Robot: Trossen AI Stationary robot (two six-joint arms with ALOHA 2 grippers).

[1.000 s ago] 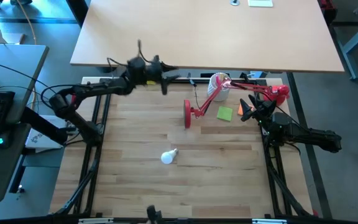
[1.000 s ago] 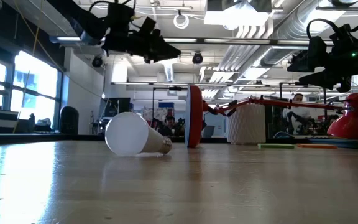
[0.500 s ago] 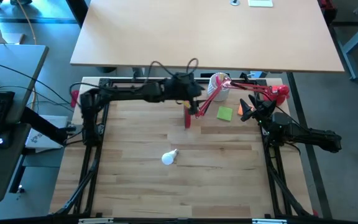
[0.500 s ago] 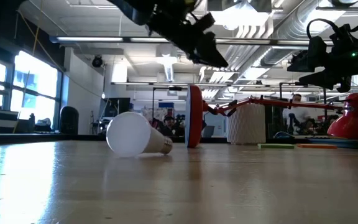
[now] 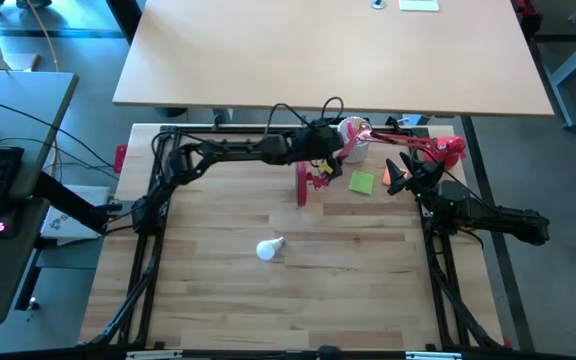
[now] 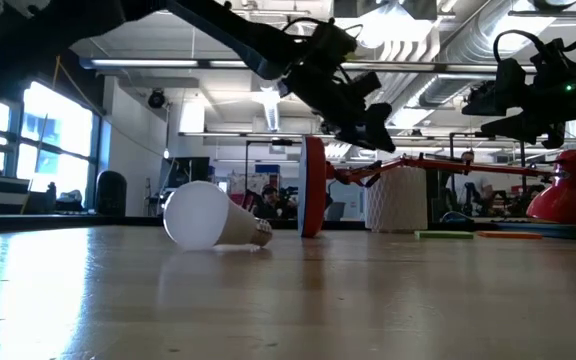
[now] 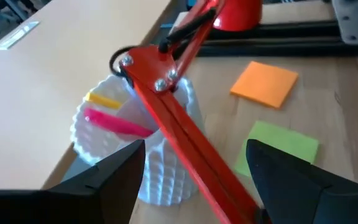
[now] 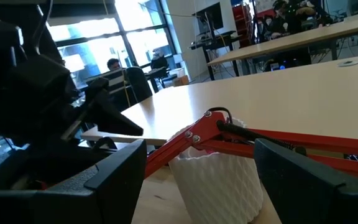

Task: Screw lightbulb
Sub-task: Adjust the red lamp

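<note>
The lightbulb (image 5: 270, 249) lies on its side near the middle of the worktop (image 5: 218, 310), all alone. Its round white end points toward the left edge and its short grey screw end points toward the right. Nothing touches it. I think it waits there because I must pick it up later.

My left gripper (image 5: 325, 152) is far from the bulb. It reaches along the back edge, up above the red lamp (image 5: 313, 178). My left fingers (image 7: 98, 186) are spread wide and hold nothing. Between them I see the lamp's thin red arm (image 7: 185, 134). I think I am about to grab that arm so the lamp stays put.

The lamp's round red foot (image 6: 313, 187) stands up on its edge, so the lamp is tipped over. Its arm leans across the white pen cup (image 5: 353, 135) near the back edge. A green note (image 5: 362, 182) lies flat just beside the cup, and an orange note (image 7: 265, 83) lies near it. The red shade (image 5: 451, 149) rests by the back right corner. The bulb has to go in there, I think.

My right gripper (image 5: 401, 174) waits near the right edge, close to the shade. Its fingers (image 8: 120, 171) are spread wide too, with nothing in them.
</note>
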